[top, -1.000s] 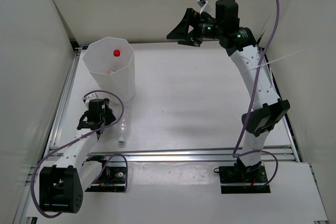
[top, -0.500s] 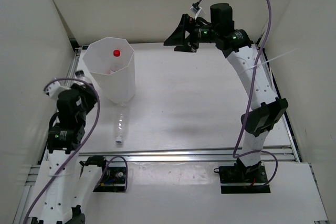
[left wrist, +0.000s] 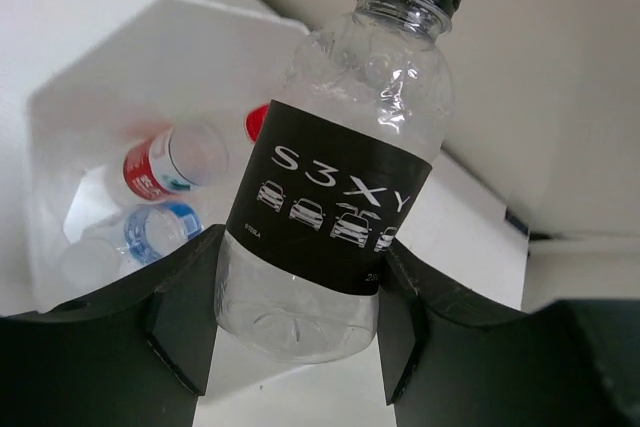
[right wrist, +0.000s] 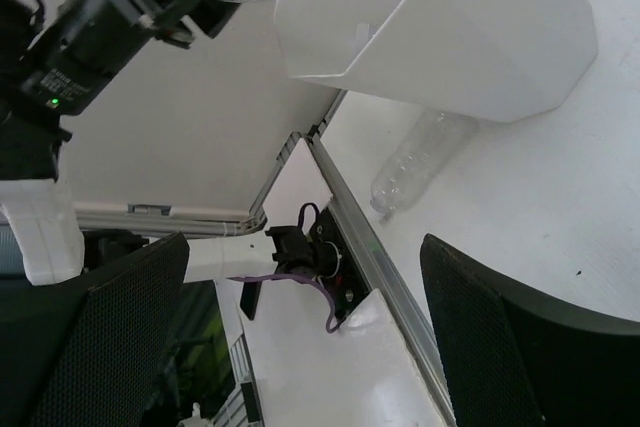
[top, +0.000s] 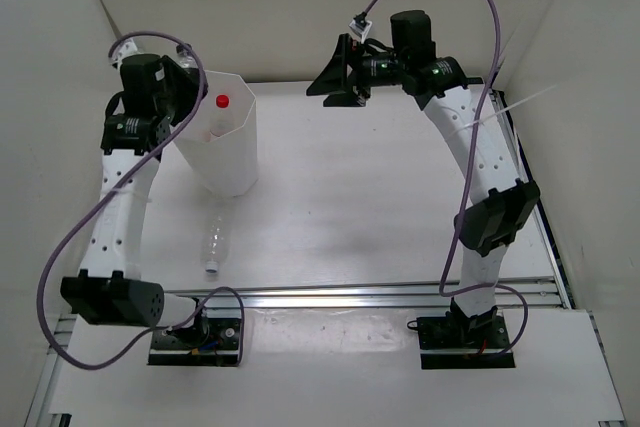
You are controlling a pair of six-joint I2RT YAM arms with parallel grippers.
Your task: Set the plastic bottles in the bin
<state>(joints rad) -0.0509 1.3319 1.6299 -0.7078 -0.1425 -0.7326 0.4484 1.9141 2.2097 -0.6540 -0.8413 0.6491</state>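
Four bottles are accounted for at this moment. We find the first, the black-capped bottle (left wrist: 340, 177), clamped in the left hand (top: 178, 79). Its two black fingers (left wrist: 180, 322) press on the lower body from either side, below the dark label (white lettering above a row of small car outlines). The hand is closed only as far as the bottle's width permits. In the top view this hand is raised well above the tabletop (top: 400, 207) and sits at the far left rim of the bin (top: 225, 152). In the left wrist view the bottle's cap points away toward the wall, and the bin's opening shows behind and to the left of the bottle. We cannot tell whether the bottle is fully over the opening.

Inside the bin we see the red-labelled bottle (left wrist: 160, 165) and, just beside it, the blue-labelled bottle (left wrist: 155, 232), both low down. A red cap (top: 222, 101) shows inside the rim in the top view.

The fourth, the unlabelled clear bottle (top: 213, 240), lies on its side on the tabletop. It is near the foot of the bin on the near side, apart from it, with its neck end toward the arm bases.

The right hand (top: 338, 72) is held high over the far edge of the tabletop, well apart from the bin. Its fingers are spread wide and it holds nothing.
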